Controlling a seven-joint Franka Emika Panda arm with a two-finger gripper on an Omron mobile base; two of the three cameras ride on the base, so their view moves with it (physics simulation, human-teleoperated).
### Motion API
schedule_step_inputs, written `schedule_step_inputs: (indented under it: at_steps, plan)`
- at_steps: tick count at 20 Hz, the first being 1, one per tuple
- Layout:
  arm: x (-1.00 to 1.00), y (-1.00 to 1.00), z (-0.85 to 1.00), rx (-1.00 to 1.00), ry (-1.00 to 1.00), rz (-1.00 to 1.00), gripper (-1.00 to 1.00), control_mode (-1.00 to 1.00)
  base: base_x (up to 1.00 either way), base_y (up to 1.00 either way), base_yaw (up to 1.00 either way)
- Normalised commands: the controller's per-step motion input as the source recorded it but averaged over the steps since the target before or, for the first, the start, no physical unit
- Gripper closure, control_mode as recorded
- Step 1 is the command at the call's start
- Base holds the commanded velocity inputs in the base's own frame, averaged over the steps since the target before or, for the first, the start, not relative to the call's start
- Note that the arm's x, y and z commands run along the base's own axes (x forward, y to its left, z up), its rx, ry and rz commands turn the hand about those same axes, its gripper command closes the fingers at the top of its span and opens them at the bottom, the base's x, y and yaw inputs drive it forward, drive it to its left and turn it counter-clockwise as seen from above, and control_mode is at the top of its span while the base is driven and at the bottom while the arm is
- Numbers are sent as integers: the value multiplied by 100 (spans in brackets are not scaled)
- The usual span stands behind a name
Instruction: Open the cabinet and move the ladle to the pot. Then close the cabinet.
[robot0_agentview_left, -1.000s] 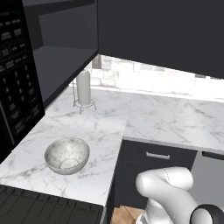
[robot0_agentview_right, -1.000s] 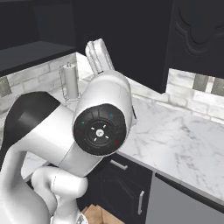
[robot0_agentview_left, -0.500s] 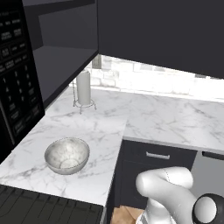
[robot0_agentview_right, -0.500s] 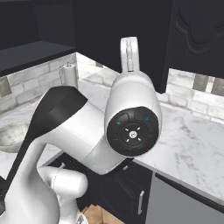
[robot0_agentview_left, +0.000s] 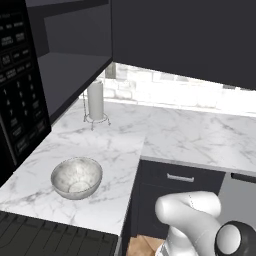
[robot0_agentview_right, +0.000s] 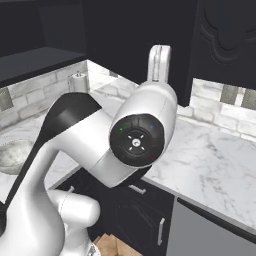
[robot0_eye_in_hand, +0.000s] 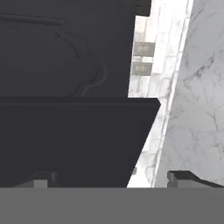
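Note:
In the hand view my gripper (robot0_eye_in_hand: 111, 178) is open, its two dark fingertips (robot0_eye_in_hand: 41, 179) wide apart with nothing between them. It faces the cabinet (robot0_eye_in_hand: 57, 52), a dark charcoal door with a curved raised panel, from a short distance; the view is rolled, so the counter runs down the right side. The same ornate cabinet (robot0_agentview_right: 225, 40) hangs at the upper right of the right base view, beyond my raised arm. The ladle and the pot are out of view.
A pale speckled bowl (robot0_agentview_left: 76, 176) sits on the marble counter (robot0_agentview_left: 165, 135) near the front left. A paper-towel stand (robot0_agentview_left: 95, 102) is at the back. The black microwave (robot0_agentview_left: 17, 85) fills the left, with an open dark shelf (robot0_agentview_left: 70, 65) beside it.
My arm has swung to the right across the right base view, its big joint moving from the middle toward the ornate cabinet. Bowl, stand and counter have not moved.

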Motion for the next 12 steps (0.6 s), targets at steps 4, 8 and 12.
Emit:
schedule_step_inputs:
  at_steps: [4,8,12]
  plan:
    - [24,-23,-19,9,-3,-10,-100,-100,0,0,0]
    - [24,-28,-21,12,-3,0,-100,-100,0,0,0]
    - [36,-23,-11,4,0,0,-100,-100,0,0,0]
